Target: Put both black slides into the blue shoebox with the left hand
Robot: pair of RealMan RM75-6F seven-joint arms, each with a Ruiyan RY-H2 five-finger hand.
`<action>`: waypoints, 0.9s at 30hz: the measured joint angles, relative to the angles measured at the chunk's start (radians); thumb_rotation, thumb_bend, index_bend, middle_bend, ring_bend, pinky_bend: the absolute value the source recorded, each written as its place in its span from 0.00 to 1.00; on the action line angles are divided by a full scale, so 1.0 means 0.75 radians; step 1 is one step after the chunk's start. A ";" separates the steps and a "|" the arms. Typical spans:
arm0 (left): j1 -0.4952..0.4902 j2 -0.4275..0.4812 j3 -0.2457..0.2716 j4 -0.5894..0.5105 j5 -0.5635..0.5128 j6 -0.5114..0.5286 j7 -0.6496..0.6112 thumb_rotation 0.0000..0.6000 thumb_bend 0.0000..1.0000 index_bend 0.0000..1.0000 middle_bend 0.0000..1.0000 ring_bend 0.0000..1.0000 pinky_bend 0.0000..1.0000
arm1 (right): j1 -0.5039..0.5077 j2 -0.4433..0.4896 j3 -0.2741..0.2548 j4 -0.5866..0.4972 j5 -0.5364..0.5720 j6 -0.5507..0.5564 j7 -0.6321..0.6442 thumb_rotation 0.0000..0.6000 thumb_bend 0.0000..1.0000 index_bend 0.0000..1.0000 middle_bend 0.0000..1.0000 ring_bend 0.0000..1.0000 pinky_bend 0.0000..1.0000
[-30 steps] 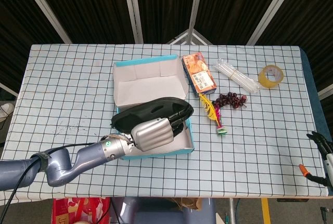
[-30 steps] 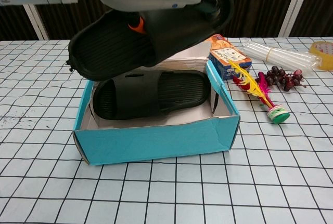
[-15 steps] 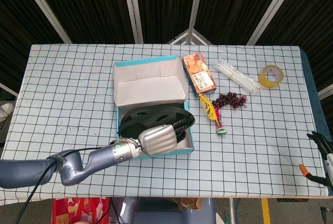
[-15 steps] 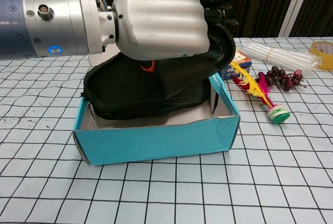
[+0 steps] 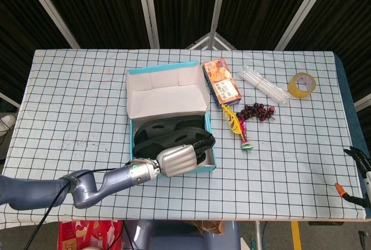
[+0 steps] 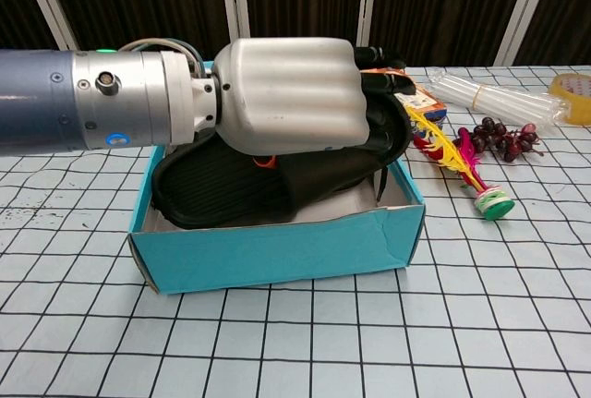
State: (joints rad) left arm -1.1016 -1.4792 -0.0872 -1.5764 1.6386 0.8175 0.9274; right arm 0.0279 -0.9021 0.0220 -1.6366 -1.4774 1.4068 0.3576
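Gripping black slide (image 6: 222, 186), left robot hand (image 6: 291, 98) low over blue shoebox (image 6: 277, 250), 6 o'clock end.

Your two black slides (image 5: 171, 131) lie stacked inside the blue shoebox (image 6: 277, 250), ribbed soles showing, the upper one (image 6: 231, 186) tilted with its heel end low at the box's left, and the box sits open with its white-lined lid (image 5: 167, 93) standing up behind.
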 measured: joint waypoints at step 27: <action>0.022 -0.134 0.060 0.156 0.021 -0.006 -0.137 1.00 0.41 0.49 0.48 0.07 0.14 | 0.000 -0.002 0.005 0.000 0.013 -0.007 -0.012 1.00 0.31 0.15 0.11 0.18 0.14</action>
State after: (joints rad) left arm -1.0848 -1.5797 -0.0423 -1.4597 1.6542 0.8128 0.8244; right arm 0.0280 -0.9038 0.0260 -1.6368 -1.4675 1.4017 0.3482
